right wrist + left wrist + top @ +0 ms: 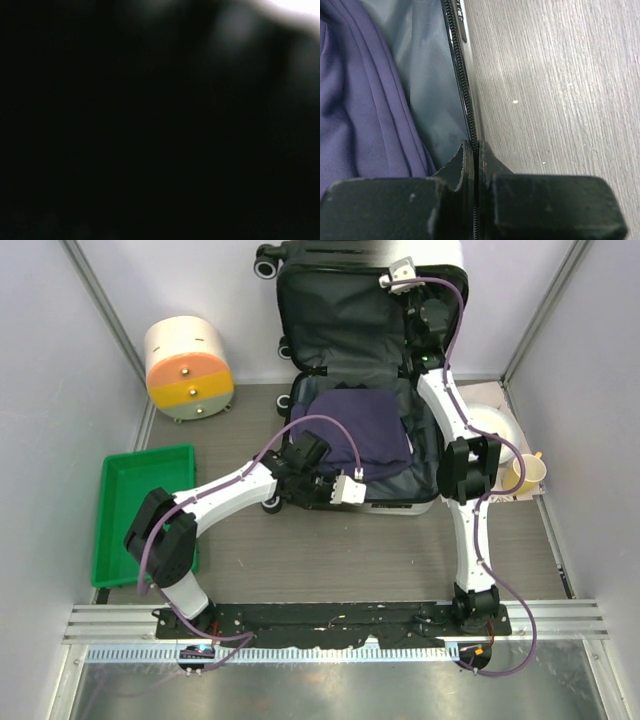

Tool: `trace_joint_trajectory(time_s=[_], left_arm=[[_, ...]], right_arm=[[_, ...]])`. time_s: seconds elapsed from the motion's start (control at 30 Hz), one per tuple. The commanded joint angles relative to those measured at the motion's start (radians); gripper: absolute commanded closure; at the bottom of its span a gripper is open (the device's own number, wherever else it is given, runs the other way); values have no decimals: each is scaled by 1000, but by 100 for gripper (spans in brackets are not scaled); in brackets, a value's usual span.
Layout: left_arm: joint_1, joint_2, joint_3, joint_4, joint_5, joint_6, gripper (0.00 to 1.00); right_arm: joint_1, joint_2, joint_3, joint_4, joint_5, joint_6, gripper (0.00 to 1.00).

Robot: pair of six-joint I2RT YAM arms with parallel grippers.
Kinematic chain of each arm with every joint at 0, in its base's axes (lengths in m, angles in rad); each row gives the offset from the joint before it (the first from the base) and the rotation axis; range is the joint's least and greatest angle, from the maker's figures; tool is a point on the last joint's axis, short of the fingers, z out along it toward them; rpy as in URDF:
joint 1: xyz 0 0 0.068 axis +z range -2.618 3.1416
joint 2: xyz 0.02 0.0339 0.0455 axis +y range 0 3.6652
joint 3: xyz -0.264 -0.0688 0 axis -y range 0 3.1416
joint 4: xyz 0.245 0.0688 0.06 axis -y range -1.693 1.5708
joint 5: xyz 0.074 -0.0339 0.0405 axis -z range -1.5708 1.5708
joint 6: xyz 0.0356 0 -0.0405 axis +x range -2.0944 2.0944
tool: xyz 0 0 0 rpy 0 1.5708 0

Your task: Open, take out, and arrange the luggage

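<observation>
1. The luggage [335, 320] lies open at the back middle of the table [330, 560]. Its base is flat and its lid stands upright against the back wall, with a black wheel showing at the lid's top-left corner.
2. A folded purple garment [360, 435] fills most of the base, on the grey lining.
3. My left gripper [476, 150] is pinched tight on the zip rim along the near edge of the base, close to the near-left corner. In the wrist view the zip teeth run straight out from between the fingers, with the garment on one side and bare table on the other.
4. My right gripper [432, 318] is up against the lid lining near its upper right. That wrist view is almost black, so I cannot tell how wide the jaws stand or whether they hold anything.
5. On the left, a green tray [110, 525] lies well apart from the case, just beside my left elbow. A cream-and-orange cylinder [188, 368] stands at the back left, near the lid but apart from it.
6. On the right, a white dish [497, 425] and a yellow cup [527, 473] crowd the strip between the case and the side wall. My right arm crosses over the dish.
7. Bare tabletop runs between the case's near edge and the arm bases, and a narrower strip runs between the tray and the case.
</observation>
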Motion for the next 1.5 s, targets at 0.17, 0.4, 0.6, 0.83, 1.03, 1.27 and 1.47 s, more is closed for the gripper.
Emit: trace_joint_trajectory(time_s=[0.17,0.4,0.6,0.83,1.03,1.27,1.47], left_arm=[[-49,7,4,-81,64,-144,100],[-121,-51,-10,-134,52,-79,100],[-154,-104,-38,-170,65,-127,100],[-154,-95,-32,-70,-33,-239,55],[-152,-135,-35,-21,-66,-289,32],[-151,-161,13,-38,-62,-343,29],[-149,-196,-4,-41,-56,-357,29]], right_arm=[[-86,-26,-62,20,98,-77,30],[-113,21,18,27,102,-63,26],[-115,13,5,49,101,-65,23],[-110,-121,-258,118,15,-62,16],[-110,-211,-434,156,-97,-76,15],[-122,-60,-37,-15,-16,81,14],[-141,-26,26,-192,-201,234,14]])
